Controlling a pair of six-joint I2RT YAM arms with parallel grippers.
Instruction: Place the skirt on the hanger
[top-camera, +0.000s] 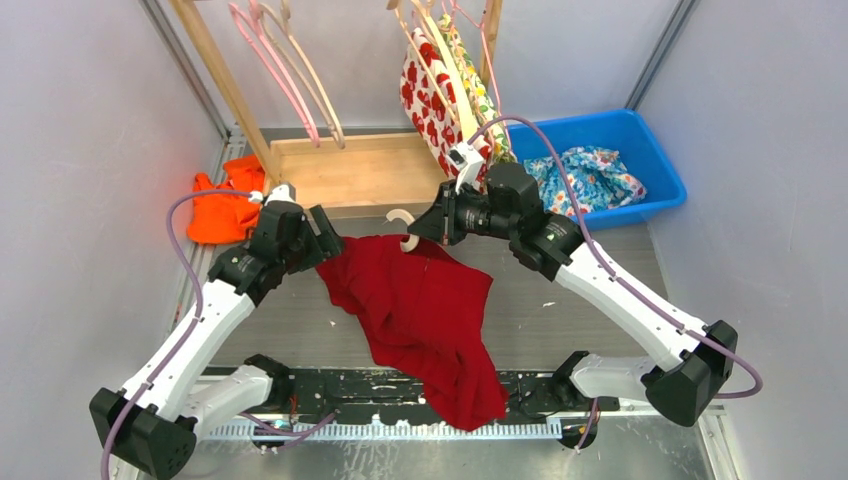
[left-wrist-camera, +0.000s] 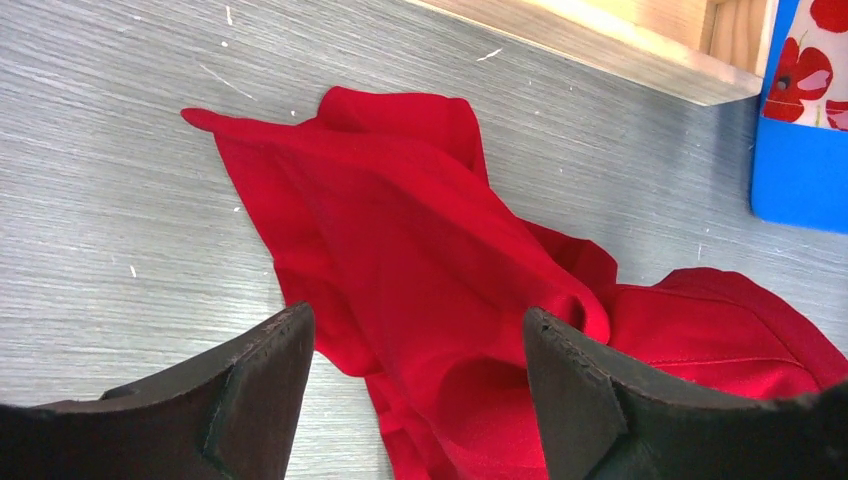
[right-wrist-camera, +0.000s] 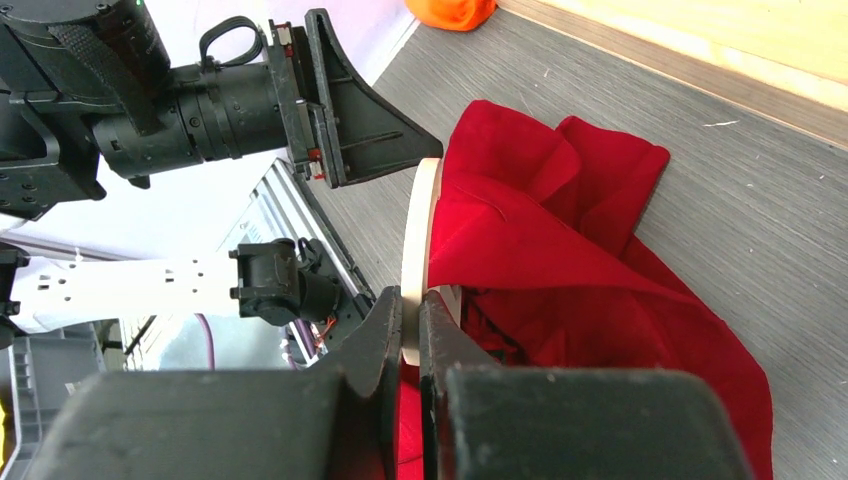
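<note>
The red skirt (top-camera: 425, 310) lies crumpled on the grey table, its top edge draped over a cream wooden hanger (right-wrist-camera: 418, 225) whose hook (top-camera: 399, 216) shows above the cloth. My right gripper (right-wrist-camera: 411, 300) is shut on the hanger's hook (top-camera: 420, 230). My left gripper (top-camera: 330, 240) hangs open at the skirt's left corner. In the left wrist view its fingers (left-wrist-camera: 250, 390) straddle a raised fold of the skirt (left-wrist-camera: 420, 240) without pinching it. The same open gripper (right-wrist-camera: 350, 110) shows in the right wrist view, just past the hanger's tip.
A wooden rack base (top-camera: 340, 165) stands behind, with pink and wooden hangers (top-camera: 290, 70) and floral garments (top-camera: 440, 90) hanging on it. A blue bin (top-camera: 610, 160) with floral cloth sits back right. An orange cloth (top-camera: 222, 210) lies back left.
</note>
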